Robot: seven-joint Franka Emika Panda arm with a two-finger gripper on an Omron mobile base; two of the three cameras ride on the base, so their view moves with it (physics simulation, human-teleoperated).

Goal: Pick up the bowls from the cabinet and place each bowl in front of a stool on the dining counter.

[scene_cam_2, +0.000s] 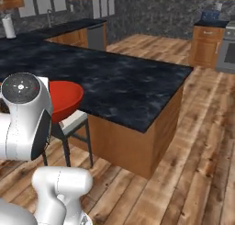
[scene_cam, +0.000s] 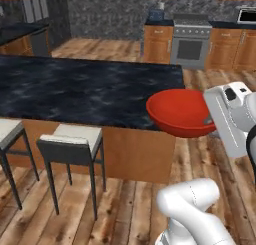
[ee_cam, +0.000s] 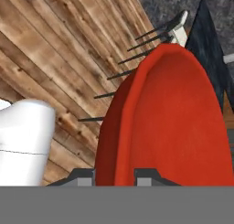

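A glossy red bowl [scene_cam: 180,111] hangs in the air at the near right corner of the dining counter [scene_cam: 75,89], level with its black marble top. My gripper [scene_cam: 209,121] is shut on the bowl's right rim. In the hand view the two fingertips [ee_cam: 148,176] pinch the red rim [ee_cam: 173,127], with the gripper [ee_cam: 114,177] at the bottom. From the right base view the bowl [scene_cam_2: 64,98] sits partly behind my arm, over a stool [scene_cam_2: 73,120]. Two white-cushioned stools [scene_cam: 72,139] [scene_cam: 7,129] stand at the counter's near side. Which wall cupboard is the cabinet I cannot tell.
A steel oven [scene_cam: 190,44] and orange-brown lower cabinets [scene_cam: 157,44] line the back wall. Another black countertop with a paper towel roll [scene_cam_2: 8,26] runs along the left. Wooden floor [scene_cam_2: 197,141] lies open right of the dining counter [scene_cam_2: 124,86].
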